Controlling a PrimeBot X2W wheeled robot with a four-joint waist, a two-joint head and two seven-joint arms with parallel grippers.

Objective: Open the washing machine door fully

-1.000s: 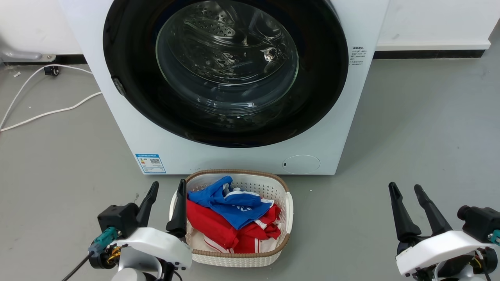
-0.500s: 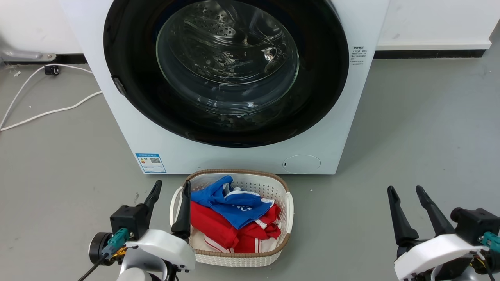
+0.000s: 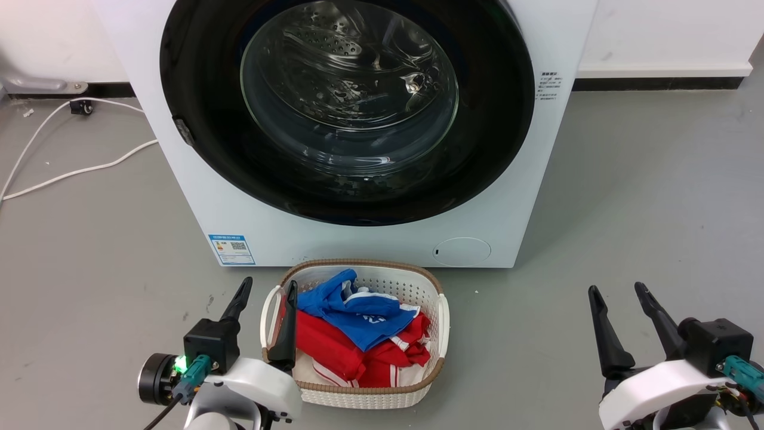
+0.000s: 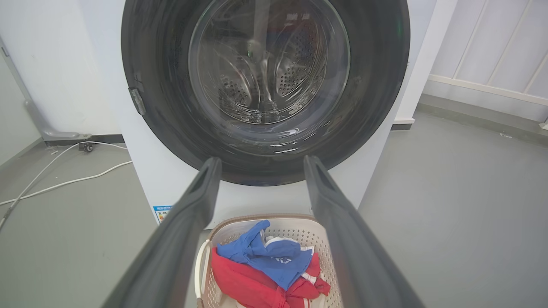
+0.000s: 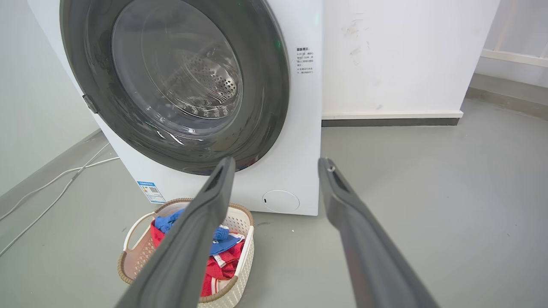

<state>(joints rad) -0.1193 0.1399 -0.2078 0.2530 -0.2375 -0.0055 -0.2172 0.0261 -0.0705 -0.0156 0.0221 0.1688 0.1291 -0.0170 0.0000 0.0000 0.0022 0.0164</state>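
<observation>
Black glossy washing machine door [image 3: 349,101], shut; left gripper [image 3: 270,283] and right gripper [image 3: 616,288] both spread, empty, well short; approach pending, next likely hooking its rim outward.

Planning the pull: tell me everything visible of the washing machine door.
The washing machine door is a large round glossy black disc, nearly as wide as the white washing machine, with a clear bulging glass bowl at centre showing the perforated drum behind. A small grey tab sits on its left edge. It looks shut, flush with the front. Nothing touches it; the left gripper and right gripper are open, well short of it.
</observation>
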